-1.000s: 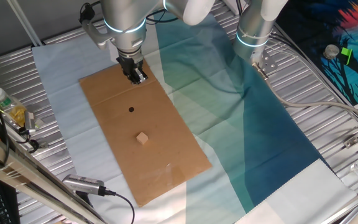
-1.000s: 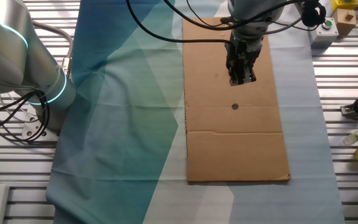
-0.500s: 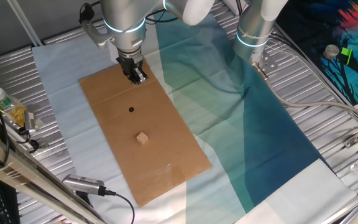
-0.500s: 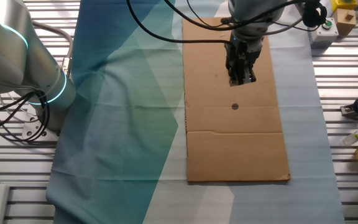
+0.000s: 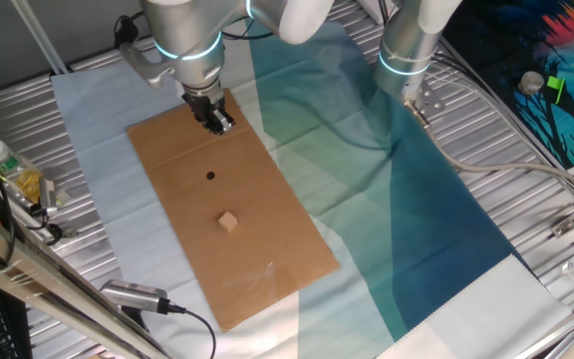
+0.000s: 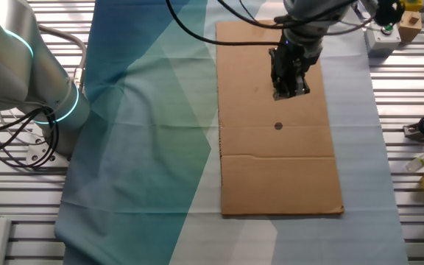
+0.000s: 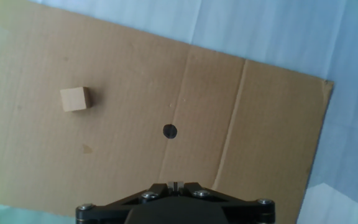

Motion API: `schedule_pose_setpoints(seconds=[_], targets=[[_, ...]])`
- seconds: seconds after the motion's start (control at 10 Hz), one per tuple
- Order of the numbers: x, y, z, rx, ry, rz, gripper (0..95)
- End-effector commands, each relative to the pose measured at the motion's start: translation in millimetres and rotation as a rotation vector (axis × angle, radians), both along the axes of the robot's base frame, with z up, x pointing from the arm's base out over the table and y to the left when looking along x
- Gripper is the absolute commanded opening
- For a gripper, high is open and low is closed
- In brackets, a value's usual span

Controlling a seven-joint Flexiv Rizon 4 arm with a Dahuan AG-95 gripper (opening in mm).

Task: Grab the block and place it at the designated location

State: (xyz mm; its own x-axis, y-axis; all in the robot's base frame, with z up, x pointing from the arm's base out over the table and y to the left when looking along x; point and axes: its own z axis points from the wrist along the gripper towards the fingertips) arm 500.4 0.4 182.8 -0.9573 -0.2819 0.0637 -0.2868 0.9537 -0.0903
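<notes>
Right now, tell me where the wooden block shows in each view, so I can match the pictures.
One fixed view: the block lies on the cardboard sheet, nearer the camera than the black dot.
The other fixed view: not visible; likely hidden behind the gripper.
Hand view: upper left, left of the dot.
Shared landmark: the black dot.

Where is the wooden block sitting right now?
The block lies on the cardboard sheet, apart from the black dot, on the dot's side away from the tool.
</notes>
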Motion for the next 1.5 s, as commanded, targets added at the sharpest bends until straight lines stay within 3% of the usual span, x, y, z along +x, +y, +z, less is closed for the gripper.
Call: schedule_pose_setpoints(seconds=[0.1, 0.3, 0.8, 1.5], targets=[[7.1, 2.3, 7.8, 0.034, -0.049, -0.005, 0.0], [11.4, 5.2, 9.0, 0.026, -0.031, 0.044, 0.0], [10.3, 9.1, 13.4, 0.025, -0.041, 0.076, 0.0], [11.4, 12.8, 9.8, 0.024, -0.027, 0.131, 0.0]])
